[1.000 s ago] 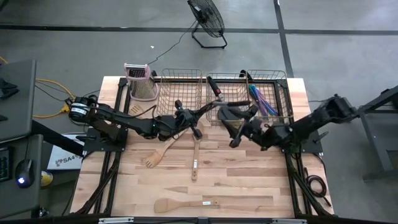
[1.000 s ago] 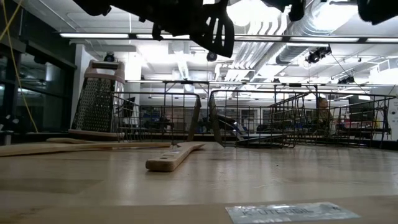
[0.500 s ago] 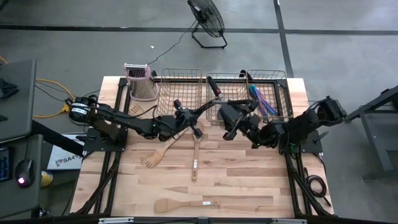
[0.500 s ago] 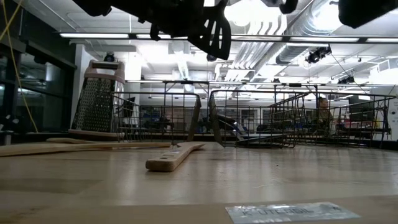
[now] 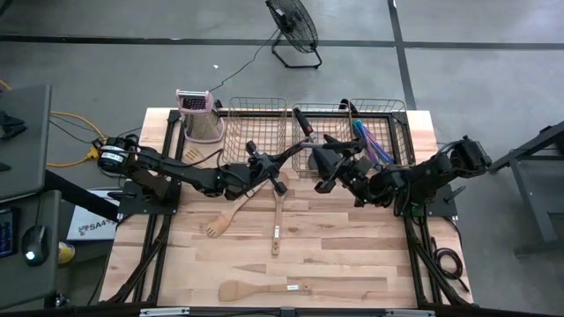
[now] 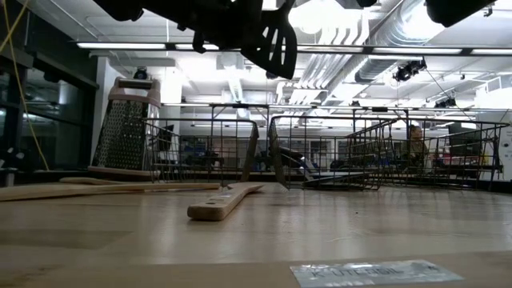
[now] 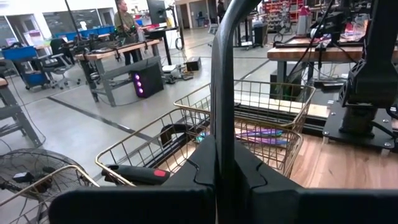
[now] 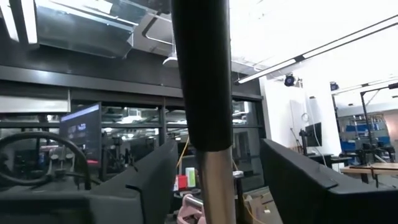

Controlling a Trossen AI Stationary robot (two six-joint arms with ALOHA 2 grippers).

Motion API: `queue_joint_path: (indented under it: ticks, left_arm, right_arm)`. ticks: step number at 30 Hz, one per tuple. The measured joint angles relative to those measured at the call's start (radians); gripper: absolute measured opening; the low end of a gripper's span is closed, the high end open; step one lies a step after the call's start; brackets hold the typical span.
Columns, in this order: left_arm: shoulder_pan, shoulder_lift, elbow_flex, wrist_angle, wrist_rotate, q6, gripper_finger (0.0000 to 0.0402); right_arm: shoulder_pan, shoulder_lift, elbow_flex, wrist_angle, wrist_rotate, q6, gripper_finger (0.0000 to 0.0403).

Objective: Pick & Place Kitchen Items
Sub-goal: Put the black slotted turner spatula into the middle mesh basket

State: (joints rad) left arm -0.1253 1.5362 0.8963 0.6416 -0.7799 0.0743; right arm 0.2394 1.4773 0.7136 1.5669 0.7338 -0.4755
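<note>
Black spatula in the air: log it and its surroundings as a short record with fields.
held item: black spatula, lifted above the table
left gripper: shut on it
right gripper: open, one finger on either side of it
on table: four wooden utensils
far edge: wire baskets, grater

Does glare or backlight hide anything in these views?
High view: even light, only soft shadows on the table. Low view: ceiling lamps glare behind the spatula, so it and the arms show as black silhouettes. Left wrist view: well lit, but the shaft clamped in the left gripper blocks the middle. Right wrist view: bright ceiling lights, with the handle between the open right gripper dark against them.
</note>
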Motion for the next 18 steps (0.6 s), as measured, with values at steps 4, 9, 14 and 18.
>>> queue_joint_path:
  ticks: [4,9,14,18]
  left_arm:
    - [0.000,0.000,0.000,-0.002,0.001,0.000,0.0005]
    - [0.000,0.000,0.000,-0.009,0.003,-0.001,0.0005]
    - [0.000,0.000,0.000,-0.013,0.000,-0.004,0.0005]
    - [0.000,0.000,0.000,-0.022,0.018,-0.004,0.0005]
  right_arm:
    - [0.000,0.000,0.000,-0.002,0.000,0.000,0.0166]
    - [0.000,0.000,0.000,-0.004,-0.001,-0.001,0.0086]
    - [0.001,0.000,0.000,-0.006,0.001,-0.042,0.0061]
    - [0.003,0.000,0.000,-0.009,0.022,-0.046,0.0061]
